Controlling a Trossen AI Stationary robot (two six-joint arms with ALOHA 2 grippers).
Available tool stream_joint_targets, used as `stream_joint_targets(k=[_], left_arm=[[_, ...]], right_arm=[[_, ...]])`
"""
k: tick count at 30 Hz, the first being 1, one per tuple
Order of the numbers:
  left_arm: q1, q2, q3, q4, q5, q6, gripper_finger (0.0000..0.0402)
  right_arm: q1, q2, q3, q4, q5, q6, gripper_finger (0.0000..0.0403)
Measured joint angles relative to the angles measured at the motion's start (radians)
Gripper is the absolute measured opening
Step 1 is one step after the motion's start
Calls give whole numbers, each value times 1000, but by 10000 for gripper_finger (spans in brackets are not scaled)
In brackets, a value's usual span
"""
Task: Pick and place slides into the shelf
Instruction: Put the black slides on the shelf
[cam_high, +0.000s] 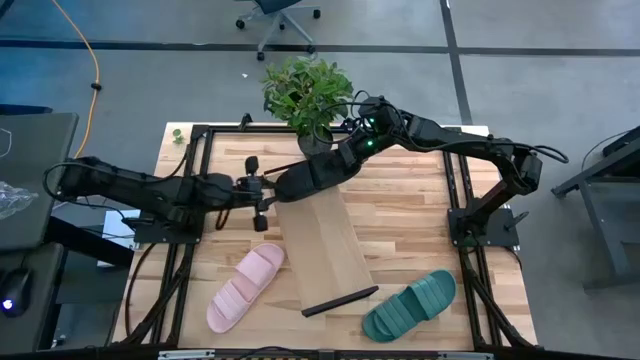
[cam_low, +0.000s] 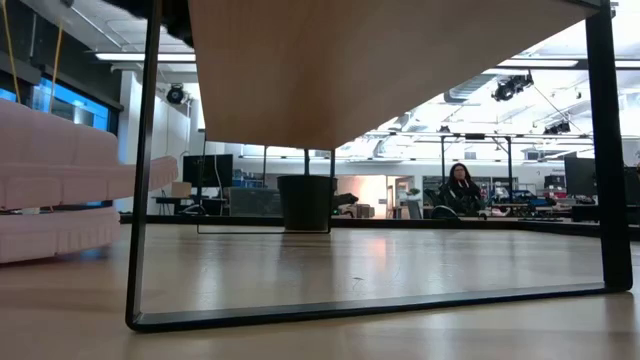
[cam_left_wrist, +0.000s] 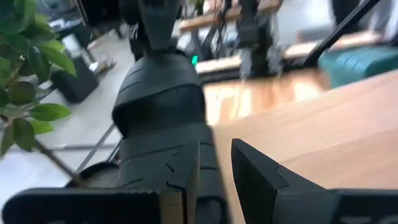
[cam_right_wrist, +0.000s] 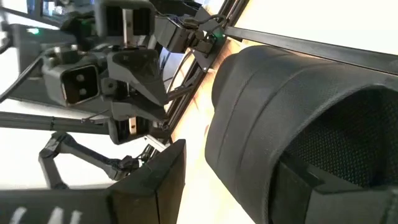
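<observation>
Grips the black slide in the right hand, above the far end of the shelf. Meets the left hand just beside that slide; cannot tell whether clenched or released. Shows the shelf lying slanted on the surface, with the pink slide to its left and the green slide to its right, both near its front end.

Shelf lying at mid-counter, running from the far middle toward the near edge. One slide left of it, another slide right of its near end. Third slide at its far end, held between both grippers. Potted plant behind, at the far edge.
</observation>
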Motion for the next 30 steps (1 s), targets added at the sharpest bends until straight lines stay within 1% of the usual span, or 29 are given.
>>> stream_joint_targets(k=[2,3,7,9,11,16,19,23,30], left_arm=[[11,42,58,-64,-10,12,83],[26,61,82,-96,0,12,83],[99,132,140,-207,104,-41,83],[136,156,152,-225,160,-63,83],[155,166,162,-225,192,-67,83],[159,168,168,-231,204,-70,83],[168,170,168,-287,237,-92,83],[171,201,175,-331,254,-136,83],[171,231,173,-289,259,-175,83]], right_arm=[[4,0,0,0,0,0,176],[6,0,0,1,0,0,176],[17,0,0,5,0,-2,176],[18,0,0,5,3,-3,176],[19,0,0,5,5,-3,176],[19,0,0,6,9,-1,176],[19,0,0,7,9,0,176],[19,1,0,7,16,7,176],[18,1,0,1,20,25,176]])
